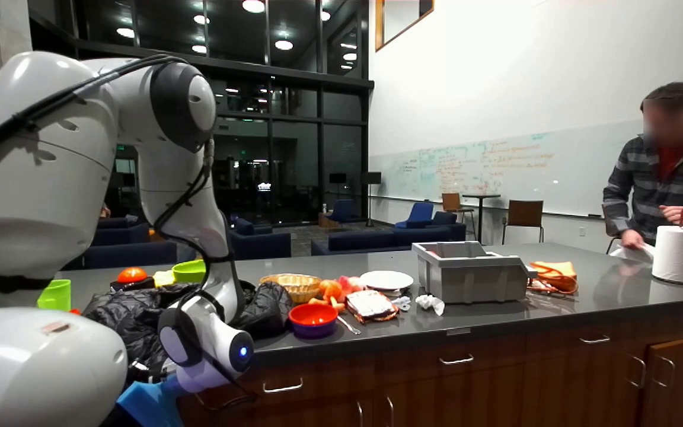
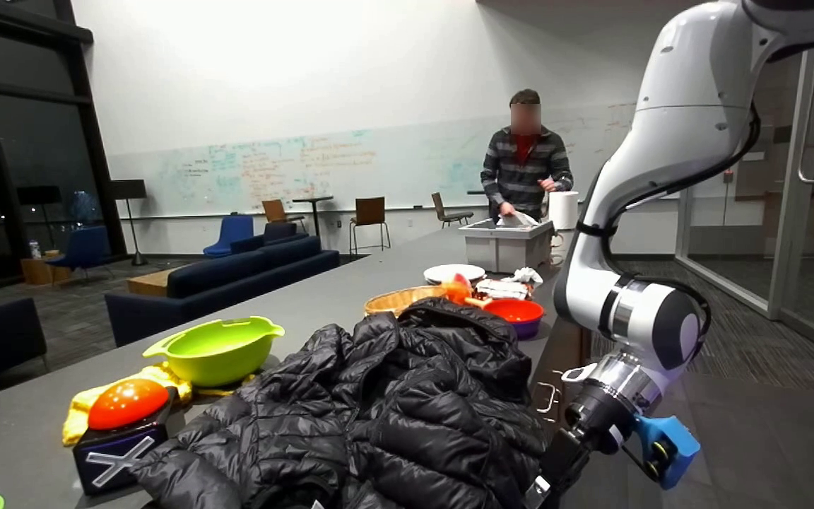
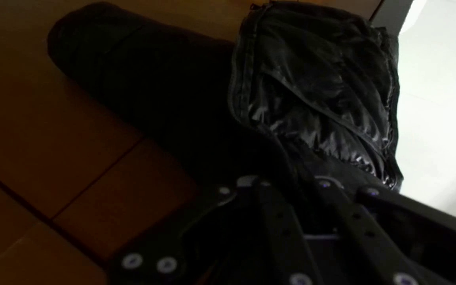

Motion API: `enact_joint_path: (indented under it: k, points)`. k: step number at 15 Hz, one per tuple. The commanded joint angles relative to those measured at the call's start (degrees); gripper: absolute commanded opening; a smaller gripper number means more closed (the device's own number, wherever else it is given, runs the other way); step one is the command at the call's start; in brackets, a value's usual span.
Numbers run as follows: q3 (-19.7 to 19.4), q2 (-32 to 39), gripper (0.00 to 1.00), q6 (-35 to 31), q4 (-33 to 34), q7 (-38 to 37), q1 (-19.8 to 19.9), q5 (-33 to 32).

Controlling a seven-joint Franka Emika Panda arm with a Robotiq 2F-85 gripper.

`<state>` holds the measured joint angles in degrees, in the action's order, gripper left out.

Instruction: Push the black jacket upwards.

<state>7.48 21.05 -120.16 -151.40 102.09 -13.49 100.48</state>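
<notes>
Black jacket [image 2: 379, 417]: heaped on the desk [image 2: 329, 300], just inward of your end effector [image 3: 294, 185], with part of it spilling past the desk's front edge.
Long axis: hard to fix in so crumpled a heap; the bulk runs roughly along that edge, so it lies alongside your end effector rather than end-on.
Loose cloth: in the wrist view a sleeve-like length [image 3: 141, 75] and a zip-edged panel [image 3: 323, 91] fan out ahead of the fingers [image 3: 281, 223], with what look like wooden cabinet fronts [image 3: 65, 130] behind.
Push direction: "upwards" most likely means up and inward over the edge; you are on the outer side of the heap, which suits that.
End effector: a narrow gap between the fingers, dark cloth showing at it; whether that cloth is pinched or only lies behind, the views do not settle for you.
Padding: slack and puffy, it will probably fold before the whole heap travels, so push slowly.
Neighbours: the red bowl [image 2: 513, 311] stands just beside the jacket, farther along the desk from your end effector; the green colander [image 2: 227, 350] and black box [image 2: 121, 452] lie across the jacket from you, where a long shove could reach them.
</notes>
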Motion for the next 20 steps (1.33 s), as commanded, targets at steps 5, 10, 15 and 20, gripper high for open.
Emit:
enact_joint_path:
  k: [5, 10, 15, 20]
  points:
    - [2.9, -11.4, 0.0, -5.2, -5.7, -1.9, -3.8, 4.2]
    - [6.3, -21.3, 0.0, -10.4, -8.8, -7.0, -6.0, 6.2]
    - [10.4, -31.7, 0.0, -14.4, -9.2, -19.0, -7.8, 3.2]
    - [14.6, -40.3, 0.0, -20.1, -6.9, -35.4, -9.0, -4.5]
